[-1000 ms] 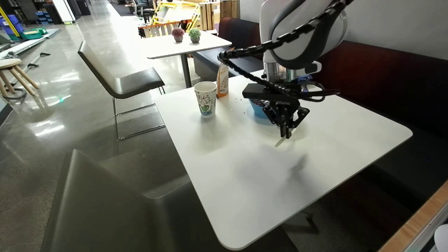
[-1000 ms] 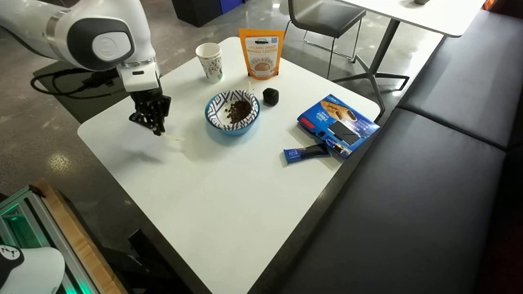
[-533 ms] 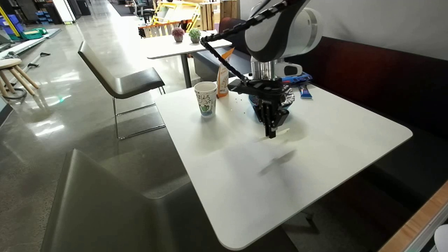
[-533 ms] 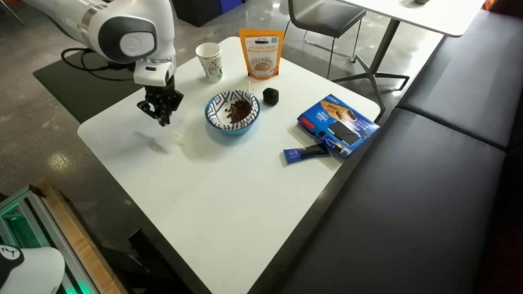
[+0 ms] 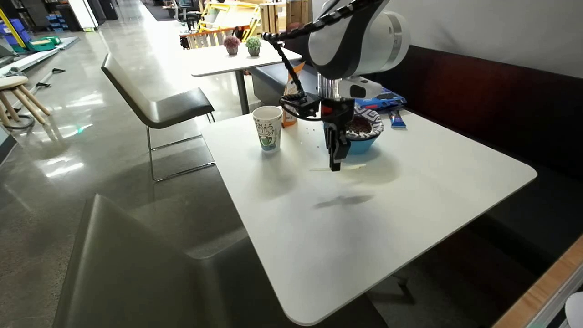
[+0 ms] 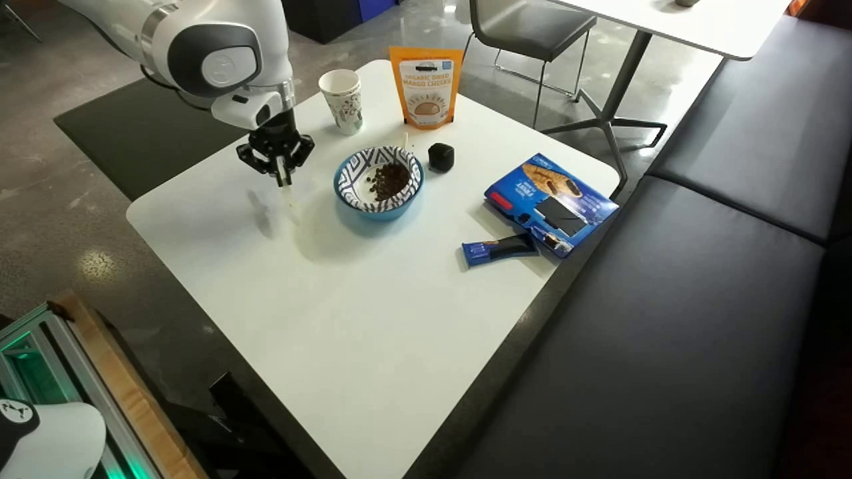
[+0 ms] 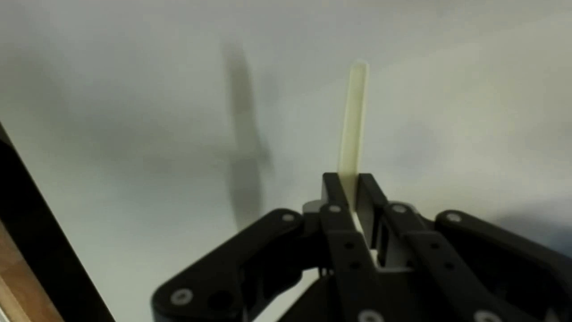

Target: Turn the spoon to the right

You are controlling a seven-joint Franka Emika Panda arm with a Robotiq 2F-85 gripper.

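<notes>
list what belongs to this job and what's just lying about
Job: slender pale tan spoon, black two-fingered gripper

Lying about: round blue patterned bowl, tall white paper cup, upright orange pouch, small black lump, flat blue box, slim blue-black packet

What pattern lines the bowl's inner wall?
Dark and white geometric bands; the bowl shows it best in an exterior view.

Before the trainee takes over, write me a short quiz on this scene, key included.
1. Fill in: the gripper is closed on the ____.
2. Which stands upright on the table? A) blue box; B) orange pouch; C) small blue packet.
3. True or false: the small black object sits outside the bowl.

Key: 1, spoon; 2, B; 3, true.
</notes>
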